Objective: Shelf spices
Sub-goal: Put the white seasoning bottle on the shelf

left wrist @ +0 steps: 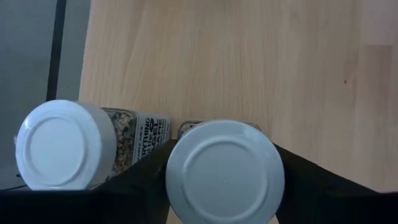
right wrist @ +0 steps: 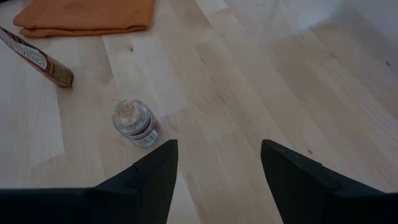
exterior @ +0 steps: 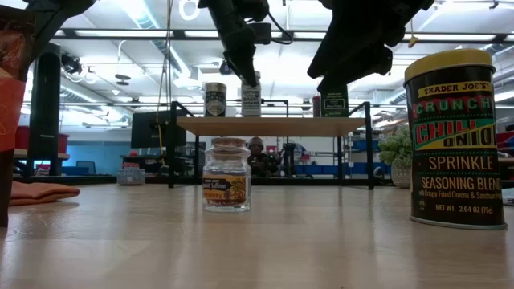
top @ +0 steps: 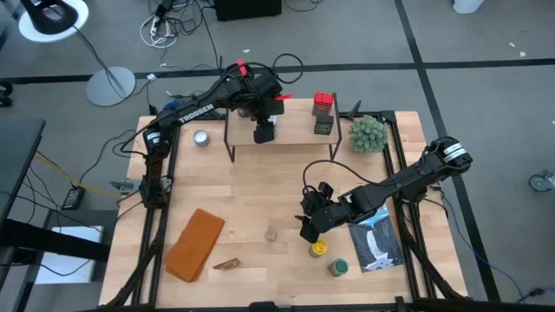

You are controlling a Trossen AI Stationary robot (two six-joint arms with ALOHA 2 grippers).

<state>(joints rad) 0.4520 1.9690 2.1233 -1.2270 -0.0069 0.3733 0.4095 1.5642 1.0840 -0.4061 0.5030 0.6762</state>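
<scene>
The white-capped jar (left wrist: 225, 173) stands upright on the shelf (top: 290, 137), between the fingers of the left gripper (top: 264, 132), which reaches over the shelf's wooden top from above. In the left wrist view the dark fingers flank its round lid on both sides, so the gripper looks clenched on the jar, or just short of letting it go. A second white-capped jar (left wrist: 65, 144) stands just beside it, and a red-topped tin (top: 323, 102) and a dark green box (top: 323, 125) sit farther along the shelf.

These jars are probably light, rigid and smooth-walled glass or plastic, tall for their base, so they tip easily and could slip in a loose hold. The best hold is likely across the body just under the cap, with the jaws square to the sides.

On the surface, a small clear jar (right wrist: 136, 123) with a tan top stands alone. The right gripper (top: 310, 227) hovers near it, fingers spread wide and empty. A yellow-topped tin (top: 319, 249) and a green-topped tin (top: 337, 267) wait close by, near a printed card (top: 377, 243). An orange cloth (top: 195, 243) and a flat packet (top: 227, 263) lie close together.
</scene>
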